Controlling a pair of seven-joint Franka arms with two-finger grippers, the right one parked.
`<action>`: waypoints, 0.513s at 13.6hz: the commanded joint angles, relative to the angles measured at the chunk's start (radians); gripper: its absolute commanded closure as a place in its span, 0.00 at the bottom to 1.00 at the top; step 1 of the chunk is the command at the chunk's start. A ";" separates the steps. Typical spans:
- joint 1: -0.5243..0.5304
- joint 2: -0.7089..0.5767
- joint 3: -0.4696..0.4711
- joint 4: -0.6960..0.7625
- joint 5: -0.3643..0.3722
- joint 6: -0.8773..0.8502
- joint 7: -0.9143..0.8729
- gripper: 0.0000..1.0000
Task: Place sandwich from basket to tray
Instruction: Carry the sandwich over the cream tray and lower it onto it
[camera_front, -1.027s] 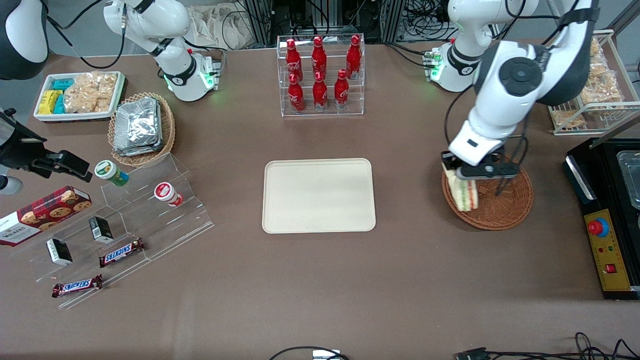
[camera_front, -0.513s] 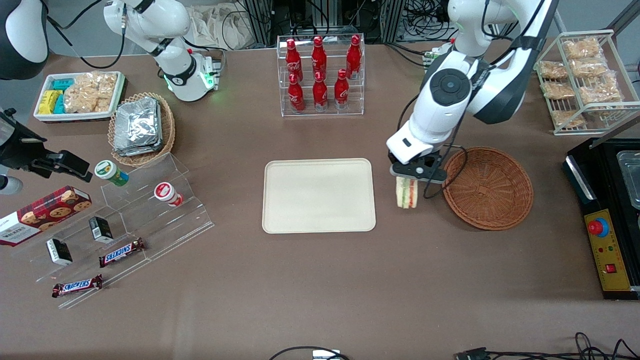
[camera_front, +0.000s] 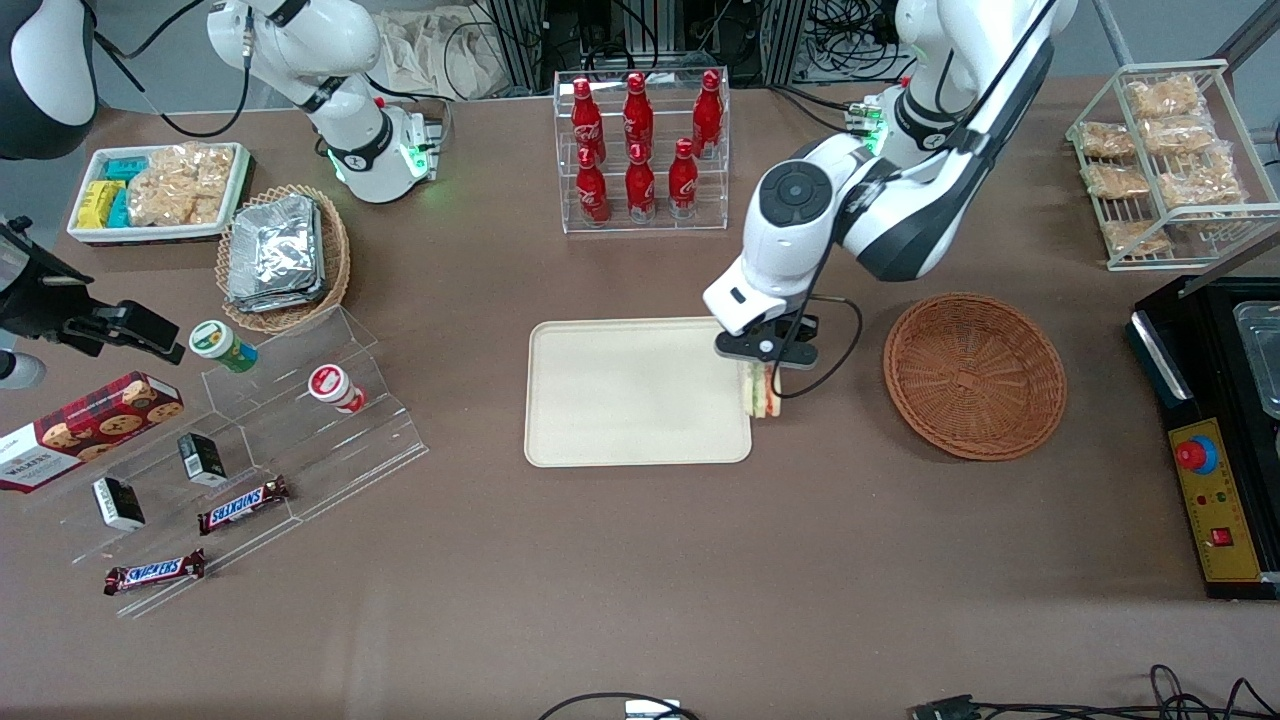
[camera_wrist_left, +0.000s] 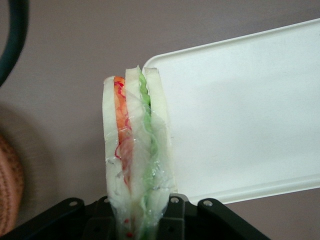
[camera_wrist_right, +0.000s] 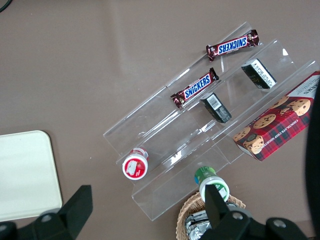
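Midway across the brown table, the working arm carries its load over the edge of the cream tray, which lies flat and bare near the table's middle, apparently set there as the drop spot. Toward the working arm's end of the table sits the reddish-brown wicker basket, now holding nothing, well apart from the tray. A clear rack of red bottles stands farther from the front camera than the tray, out of the carrying path. Just above the tray's rim nearest the basket hangs the hand, clenched on the sandwich. The wrist view shows the sandwich gripped by its end, held on edge with bread and filling layers in plain sight, its clear wrap creased where the fingers press; a squeeze across the slices likely keeps the layers together. Judging by its position, the wedge still needs to travel inward over the tray before release.
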 joint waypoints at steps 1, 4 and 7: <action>-0.057 0.113 -0.022 0.070 0.096 0.004 -0.098 1.00; -0.099 0.221 -0.019 0.113 0.190 0.006 -0.175 1.00; -0.117 0.300 -0.019 0.127 0.302 0.036 -0.271 1.00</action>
